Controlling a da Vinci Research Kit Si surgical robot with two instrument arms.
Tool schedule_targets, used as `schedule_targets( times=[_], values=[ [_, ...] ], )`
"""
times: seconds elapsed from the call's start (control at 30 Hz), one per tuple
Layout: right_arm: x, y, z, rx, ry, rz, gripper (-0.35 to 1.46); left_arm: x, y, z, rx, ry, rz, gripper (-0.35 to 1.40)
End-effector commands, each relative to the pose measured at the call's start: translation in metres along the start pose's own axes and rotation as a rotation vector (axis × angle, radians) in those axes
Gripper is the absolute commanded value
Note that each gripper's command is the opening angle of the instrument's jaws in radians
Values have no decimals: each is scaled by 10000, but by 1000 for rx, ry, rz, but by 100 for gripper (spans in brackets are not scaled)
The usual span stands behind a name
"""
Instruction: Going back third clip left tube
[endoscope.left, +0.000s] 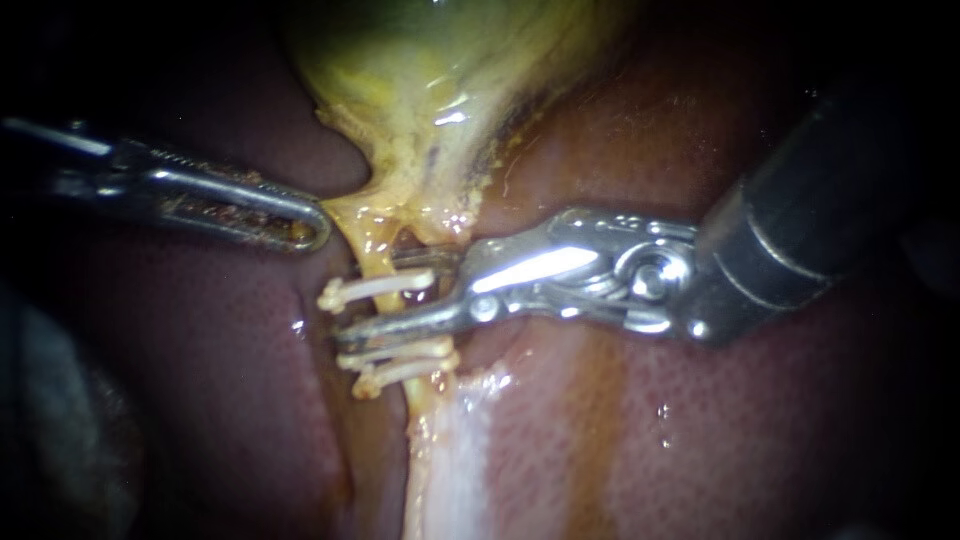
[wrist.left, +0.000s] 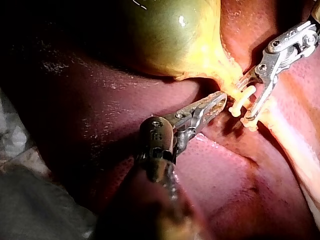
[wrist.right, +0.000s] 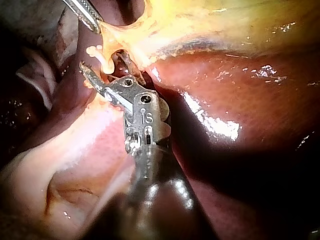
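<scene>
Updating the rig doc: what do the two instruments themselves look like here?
Left instrument: slim silver tip, long and slotted with a rounded end, fine teeth along one edge, brownish residue in the slot. Right instrument: shiny silver jaws on a bulkier hinged wrist with visible pins, joined to a thick dark shaft. No cables show.

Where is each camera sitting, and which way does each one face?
Endoscope view: close to the tissue, facing the clipped tube below the gallbladder; left instrument and right instrument both show.
Left wrist view: on the left arm, looking along its shaft at the tube; the right instrument shows beyond.
Right wrist view: on the right arm, looking along its shaft; its open jaws straddle the tube.
Shared: all three show clips and liver.
</scene>
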Motion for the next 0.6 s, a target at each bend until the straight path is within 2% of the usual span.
schedule_targets(
  times=[0.03,0.33,0.6],
  values=[
    [0,-2,-5,-4,2,-22,50,0,0,-1,-1,0,1,-35],
    [-16,-21,-62,8,0,-201,50,0,1,-3,-2,-1,1,-35],
    [-24,-32,-113,-2,5,-268,50,0,1,-3,-2,-1,1,-35]
  ],
)
